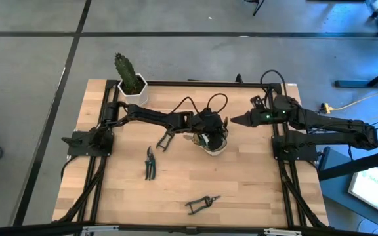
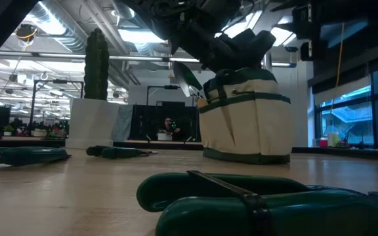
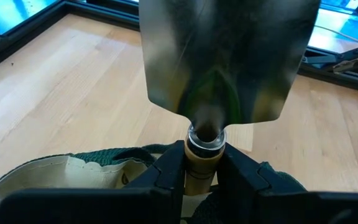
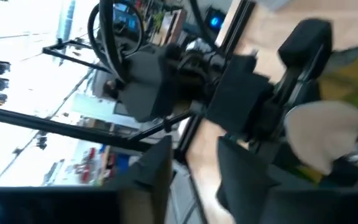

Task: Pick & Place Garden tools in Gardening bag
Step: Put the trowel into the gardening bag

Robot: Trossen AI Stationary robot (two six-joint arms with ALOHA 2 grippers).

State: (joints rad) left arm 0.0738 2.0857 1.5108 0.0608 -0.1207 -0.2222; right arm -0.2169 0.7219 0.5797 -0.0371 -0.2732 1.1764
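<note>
1. The left gripper [image 3: 201, 171] is parked right over the gardening bag [image 1: 213, 142] near the middle of the table [image 1: 254, 190], and its fingers [image 3: 166, 171] are seen clamped on the neck of the trowel [image 3: 222, 56], just below the silver blade. So a narrow grip, closed on the tool.
2. In the left wrist view the trowel blade is pointed away from the camera, with the bag's tan rim and green trim visible right beneath the fingers.
3. From the low view the bag [image 2: 247, 115] is seen standing upright on the table, with the trowel blade [image 2: 188, 78] sticking up at a tilt beside its mouth under the dark arm.
4. The right gripper [image 1: 236, 120] is held just beside the bag on the right-hand side, tips pointed at it. A gap is visible between its fingers [image 4: 154, 171] in the right wrist view, so it's partly open, and nothing is seen held in it.
5. Three pairs of pruning shears are left lying flat on the table: two [image 1: 149, 162] left of the bag, another [image 1: 201, 204] near the front edge, well apart from the bag.
6. A cactus [image 1: 128, 73] in a white pot is set at the back left corner.
</note>
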